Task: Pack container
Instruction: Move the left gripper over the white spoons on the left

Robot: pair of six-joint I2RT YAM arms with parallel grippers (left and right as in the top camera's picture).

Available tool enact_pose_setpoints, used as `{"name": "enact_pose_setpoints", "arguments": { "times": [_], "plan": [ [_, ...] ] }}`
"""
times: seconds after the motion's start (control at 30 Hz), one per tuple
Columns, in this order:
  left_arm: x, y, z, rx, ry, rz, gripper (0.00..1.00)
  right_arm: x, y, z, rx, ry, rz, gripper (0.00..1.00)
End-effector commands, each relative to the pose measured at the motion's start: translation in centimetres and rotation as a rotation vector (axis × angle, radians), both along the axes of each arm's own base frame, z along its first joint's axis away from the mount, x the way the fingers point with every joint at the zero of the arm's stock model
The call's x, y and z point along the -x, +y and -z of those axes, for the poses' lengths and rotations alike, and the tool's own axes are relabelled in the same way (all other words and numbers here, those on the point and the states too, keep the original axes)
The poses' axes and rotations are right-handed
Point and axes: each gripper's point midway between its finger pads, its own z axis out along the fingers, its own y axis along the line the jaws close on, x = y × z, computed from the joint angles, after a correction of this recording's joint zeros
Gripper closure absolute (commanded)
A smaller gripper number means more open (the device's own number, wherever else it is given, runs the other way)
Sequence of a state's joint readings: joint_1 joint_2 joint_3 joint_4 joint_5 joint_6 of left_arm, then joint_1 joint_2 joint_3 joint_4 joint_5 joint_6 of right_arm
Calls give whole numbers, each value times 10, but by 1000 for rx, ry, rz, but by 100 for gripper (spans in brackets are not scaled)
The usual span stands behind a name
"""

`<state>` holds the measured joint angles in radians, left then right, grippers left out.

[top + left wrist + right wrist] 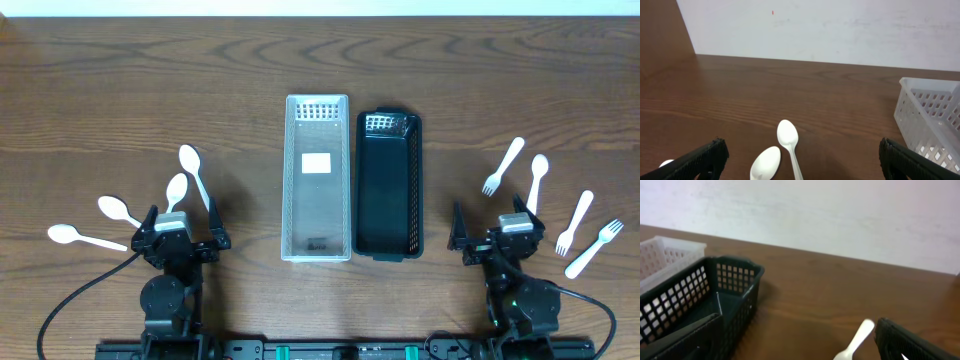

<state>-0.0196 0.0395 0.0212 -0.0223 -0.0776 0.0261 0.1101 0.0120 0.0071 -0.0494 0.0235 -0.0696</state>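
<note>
A clear white basket (317, 178) and a black basket (388, 186) stand side by side mid-table, both empty apart from a label in the white one. Several white plastic spoons (194, 170) lie at the left, just ahead of my left gripper (182, 228), which is open and holds nothing. The left wrist view shows two spoon bowls (788, 136) between its wide-apart fingertips (710, 155). Three white forks (503, 166) and a spoon (538, 180) lie at the right. My right gripper (498, 238) is open and empty beside them, with a fork handle (860, 332) near its right finger.
The white basket's corner (930, 115) shows at the right of the left wrist view. The black basket's end wall (735, 280) stands left of the right gripper. Both arm bases sit at the table's front edge, and a pale wall lies beyond the far edge.
</note>
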Motion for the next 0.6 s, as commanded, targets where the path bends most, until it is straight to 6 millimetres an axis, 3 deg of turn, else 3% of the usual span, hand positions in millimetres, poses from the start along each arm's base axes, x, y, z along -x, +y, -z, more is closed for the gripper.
{"name": "enact_pose_setpoints", "arguments": {
  "times": [0.0,0.2,0.4,0.47,0.57],
  "plan": [
    [2,3,19,-1,62,-17,2,0,2,-2,21,-11,-7,1],
    [2,3,19,-2,63,-17,2,1,3,2,22,3,-8,1],
    [1,3,15,36,44,-23,2,1,2,-38,-108,-149,-5,1],
    [1,3,6,159,9,-39,2,1,0,-37,-157,-137,4,1],
    [3,1,-25,326,-67,-41,2,0,-3,-24,-178,-58,21,1]
  ]
}}
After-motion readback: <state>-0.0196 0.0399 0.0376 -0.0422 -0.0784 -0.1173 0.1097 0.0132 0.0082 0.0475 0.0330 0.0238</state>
